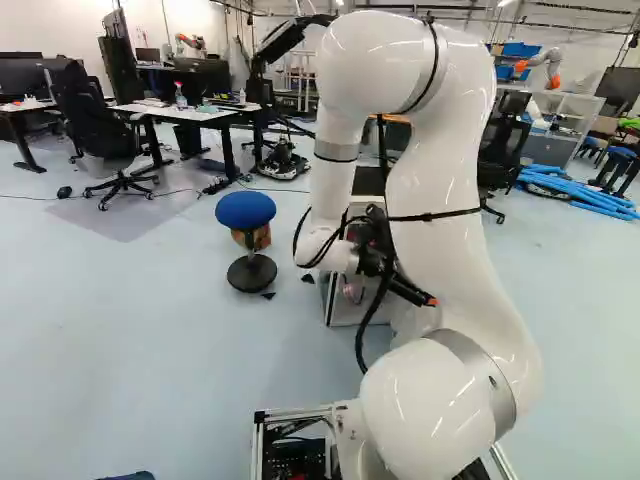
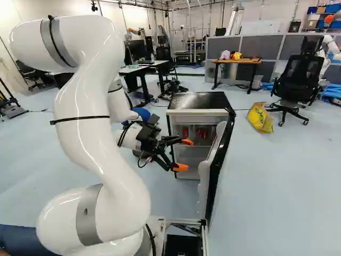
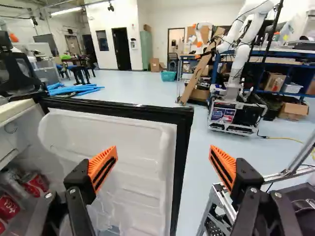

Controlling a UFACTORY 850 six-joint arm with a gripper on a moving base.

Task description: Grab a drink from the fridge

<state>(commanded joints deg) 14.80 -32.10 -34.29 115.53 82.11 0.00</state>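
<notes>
My gripper [image 2: 184,154] stands open in front of the fridge [image 2: 200,101], level with its inside, in the right base view. The fridge door [image 2: 218,162] is swung open, its white inner side facing the gripper. Red cans [image 2: 202,133] stand on a shelf inside. In the wrist view the gripper [image 3: 163,160] has nothing between its orange pads; the door's inner panel [image 3: 113,142] lies ahead of one finger. Beside that finger, low inside the fridge, are red cans [image 3: 34,185] and a clear bottle, partly cut off. The left base view shows only part of the fridge behind the arm.
A blue stool [image 1: 246,212] stands left of the fridge in the left base view. A yellow bag [image 2: 260,117] and black chair [image 2: 298,80] are beyond the door. The base's metal frame [image 3: 216,196] is near the other finger; another robot [image 3: 238,64] stands farther off.
</notes>
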